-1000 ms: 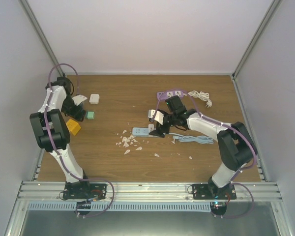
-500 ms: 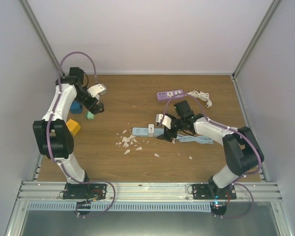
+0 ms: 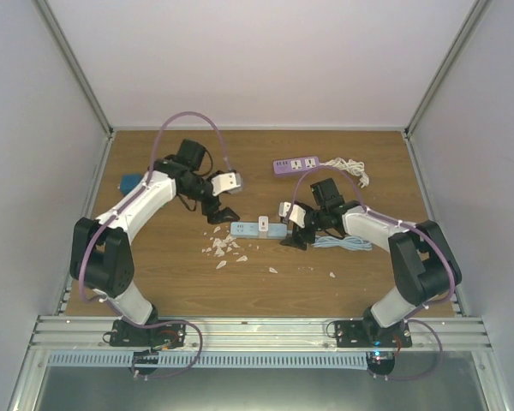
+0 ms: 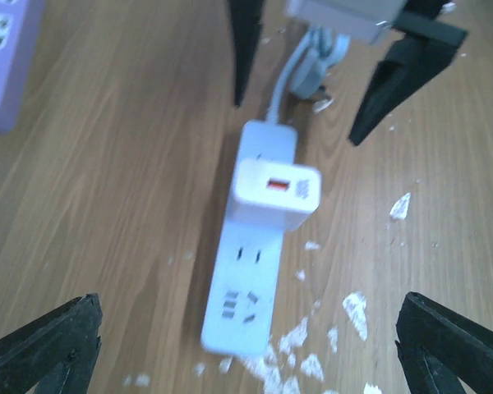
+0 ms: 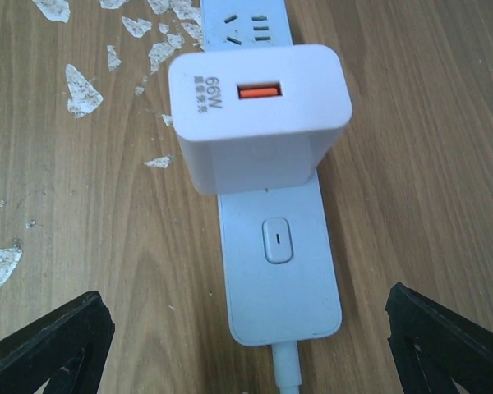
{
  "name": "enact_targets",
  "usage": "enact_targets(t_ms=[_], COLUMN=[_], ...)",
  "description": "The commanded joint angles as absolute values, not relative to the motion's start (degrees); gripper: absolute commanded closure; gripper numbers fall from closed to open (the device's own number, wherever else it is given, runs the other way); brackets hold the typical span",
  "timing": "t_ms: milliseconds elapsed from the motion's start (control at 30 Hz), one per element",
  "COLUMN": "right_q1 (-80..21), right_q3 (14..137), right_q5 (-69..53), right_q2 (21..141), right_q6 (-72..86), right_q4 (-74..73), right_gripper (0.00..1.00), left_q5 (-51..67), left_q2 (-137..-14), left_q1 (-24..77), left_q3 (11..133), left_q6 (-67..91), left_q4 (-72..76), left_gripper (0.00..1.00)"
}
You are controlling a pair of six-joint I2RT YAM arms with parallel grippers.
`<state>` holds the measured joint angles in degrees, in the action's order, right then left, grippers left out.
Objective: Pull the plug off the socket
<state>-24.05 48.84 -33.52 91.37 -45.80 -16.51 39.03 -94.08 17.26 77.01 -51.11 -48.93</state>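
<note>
Swinging in from the left side of the table (image 3: 368,291), the left gripper (image 3: 221,213) now hangs just short of the free end of the power strip (image 3: 250,229). The right gripper (image 3: 295,233) has barely shifted at the cord end.

From the top view, the plug (image 3: 263,226) stands in the strip between the two grippers, so nothing is pulled yet. The strip lies mid-table, well apart from every edge. A purple strip (image 3: 295,164) sits beyond the right jaws, well clear, and white scraps (image 3: 223,248) lie scattered just to one side of the left jaws.

Over to the left wrist view: the left jaws are spread wide and carry nothing. The strip runs straight ahead between them, with the plug further along it and still fully seated. Beyond the plug, the right gripper's dark fingers (image 4: 245,49) point down, spread just as wide. The two arms face each other, so the room along the strip is shared and tight.

Now the right wrist view: these jaws are also wide open and hold nothing. The plug sits ahead, centred between them. The switch button (image 5: 277,240) and the cord (image 5: 283,369) lie nearer the jaws than the plug does. The plug's body sits flush on the strip.

My read is that the whole pull is left to do. One gripper must pin the strip and the other must close on the plug. Straight up looks like the open way out, and sideways there is bare wood on one flank and white scraps on the other.
</note>
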Motion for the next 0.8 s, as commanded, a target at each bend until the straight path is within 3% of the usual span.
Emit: enact_targets(t_ms=[0, 400, 767], right_q1=[-23.04, -23.08, -23.24], right_q3=[48.58, 50.32, 52.43], right_q5=[-34.71, -34.77, -34.91], right_q2=[91.84, 96.13, 100.10], right_q6=[-47.48, -46.29, -44.27], right_q4=[-16.08, -14.20, -11.99], right_gripper=[0.09, 0.10, 0.13], left_q5=[43.17, 42.95, 40.09], left_q2=[-94.36, -96.75, -101.08], left_q1=[21.41, 26.52, 30.25], left_q3=[74.60, 65.91, 65.12], left_q6=[-53.35, -53.82, -50.65], left_q4=[-40.56, -26.81, -20.63], left_gripper=[0.03, 0.05, 0.11])
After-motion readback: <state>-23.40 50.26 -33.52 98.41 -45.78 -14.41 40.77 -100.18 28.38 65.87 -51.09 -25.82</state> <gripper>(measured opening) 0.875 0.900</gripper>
